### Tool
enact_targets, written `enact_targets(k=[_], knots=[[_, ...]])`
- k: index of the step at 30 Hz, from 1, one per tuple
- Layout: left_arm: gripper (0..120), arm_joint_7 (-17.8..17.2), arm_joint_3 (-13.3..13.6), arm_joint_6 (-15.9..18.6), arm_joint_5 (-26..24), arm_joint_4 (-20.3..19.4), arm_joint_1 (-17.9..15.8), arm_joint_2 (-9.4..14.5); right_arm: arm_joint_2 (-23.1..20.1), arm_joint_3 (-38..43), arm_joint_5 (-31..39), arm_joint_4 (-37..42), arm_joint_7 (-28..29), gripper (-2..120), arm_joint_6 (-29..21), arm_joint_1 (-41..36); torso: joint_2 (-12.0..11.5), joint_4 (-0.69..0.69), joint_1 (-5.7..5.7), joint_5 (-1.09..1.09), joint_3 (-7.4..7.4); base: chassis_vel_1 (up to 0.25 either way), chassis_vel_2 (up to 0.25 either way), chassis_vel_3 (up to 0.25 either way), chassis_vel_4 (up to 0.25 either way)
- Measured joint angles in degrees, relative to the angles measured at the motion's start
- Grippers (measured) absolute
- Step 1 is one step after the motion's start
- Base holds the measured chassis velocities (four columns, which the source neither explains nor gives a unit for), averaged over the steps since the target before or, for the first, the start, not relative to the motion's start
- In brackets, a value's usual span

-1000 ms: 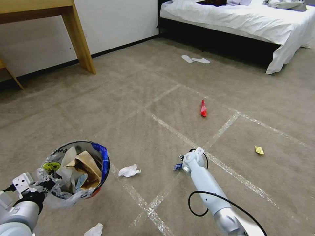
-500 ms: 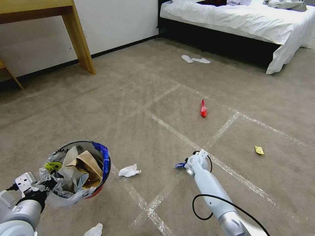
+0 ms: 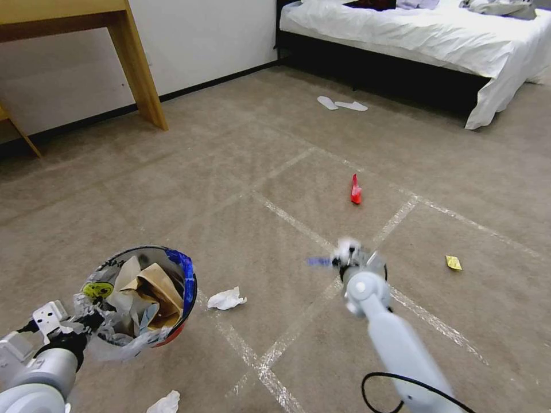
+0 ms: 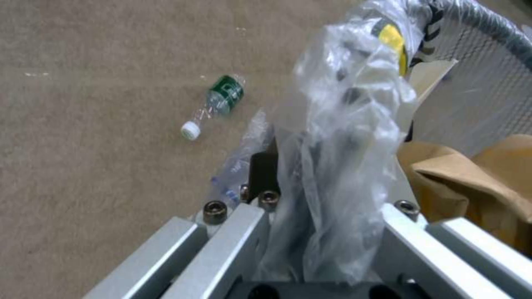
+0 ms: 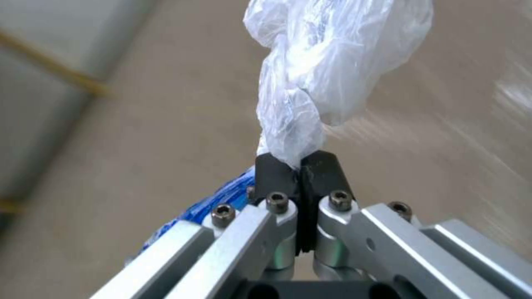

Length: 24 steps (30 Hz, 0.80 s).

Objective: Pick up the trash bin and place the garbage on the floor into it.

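Observation:
The red trash bin point(image 3: 172, 335), lined with a clear bag, hangs off the carpet at the lower left. My left gripper point(image 3: 80, 324) is shut on its rim and liner point(image 4: 332, 137). Inside lie brown paper point(image 4: 471, 178) and tissues. Farther right, above the carpet, my right gripper point(image 3: 344, 255) is shut on a crumpled white plastic piece of garbage point(image 5: 327, 62) with a blue scrap point(image 5: 210, 207) beside the fingers. On the floor lie two white tissues point(image 3: 227, 299) point(image 3: 165, 403), a red wrapper point(image 3: 356, 190), a yellow wrapper point(image 3: 453, 263) and a plastic bottle point(image 4: 213, 106).
A wooden table leg point(image 3: 138, 69) stands at the back left by the wall. A bed point(image 3: 413, 34) with white sheets fills the back right, with white slippers point(image 3: 341, 104) on the carpet before it. Tape lines cross the carpet.
My right arm has risen from the floor and swung up and to the right with the plastic piece in its grip. The bin has shifted slightly right.

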Motion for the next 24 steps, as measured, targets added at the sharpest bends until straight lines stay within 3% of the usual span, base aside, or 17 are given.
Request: enact_targets(k=[2, 3, 4, 5, 7, 9, 12, 13, 17, 24], knots=[[1, -0.1, 0.1, 0.1, -0.1, -0.1, 0.0, 0.0, -1.9, -1.3, 0.4, 3.2, -1.6, 0, 1.5, 1.0, 0.0, 0.0, 0.0, 0.0, 0.0, 0.0, 0.0, 0.0, 0.0], [1, -0.2, 0.2, 0.3, -0.4, -0.4, 0.1, 0.0, -6.4, -4.3, 2.1, 8.6, -4.4, 0, 4.2, 4.5, 0.0, 0.01, 0.0, -0.02, 0.0, 0.0, 0.0, 0.0, 0.0], [1, -0.2, 0.2, 0.3, -0.4, -0.4, 0.1, 0.0, -6.4, -4.3, 2.1, 8.6, -4.4, 0, 4.2, 4.5, 0.0, 0.01, 0.0, -0.02, 0.0, 0.0, 0.0, 0.0, 0.0], [1, -0.3, 0.4, 0.5, -0.7, -0.6, 0.2, 0.1, -9.7, -7.3, 4.3, 12.5, -7.2, 0, 6.3, 8.1, 0.0, 0.0, 0.0, 0.0, 0.01, 0.0, 0.0, 0.0, 0.0], [1, -0.4, 0.5, 0.5, -0.9, -0.7, 0.3, 0.2, -11.0, -9.1, 5.2, 14.3, -8.5, 0, 7.5, 10.2, 0.0, 0.0, 0.0, 0.0, 0.0, 0.0, 0.0, 0.0, 0.0], [1, -0.7, 0.5, 0.8, -1.9, -1.1, 0.4, 0.2, -14.3, -16.3, 7.4, 19.0, -13.5, 0, 11.3, 16.9, 0.0, 0.02, 0.0, 0.0, 0.0, 0.0, 0.0, 0.0, 0.0], [1, -0.9, 0.5, 0.9, -2.3, -1.2, 0.4, 0.3, -15.0, -18.4, 7.6, 19.9, -15.0, 0, 12.5, 18.5, 0.0, 0.01, 0.0, 0.0, 0.0, 0.0, 0.0, 0.0, 0.0], [1, -1.1, 0.5, 1.2, -3.1, -1.5, 0.4, 0.5, -15.9, -24.0, 7.7, 21.7, -17.8, 0, 14.8, 22.1, 0.0, 0.01, 0.0, -0.01, 0.0, 0.0, 0.0, 0.0, 0.0], [1, -1.6, 0.6, 1.6, -4.4, -2.0, 0.3, 0.8, -15.9, -33.8, 6.8, 22.9, -21.3, 0, 17.8, 29.0, 0.0, 0.01, 0.0, -0.02, 0.0, 0.0, 0.0, 0.0, 0.0], [1, -2.2, 0.8, 2.0, -5.8, -2.6, 0.4, 1.1, -14.9, -49.0, 1.9, 21.1, -22.1, 0, 18.5, 39.0, 0.0, 0.01, 0.01, -0.01, 0.01, 0.0, 0.0, 0.0, 0.0]])
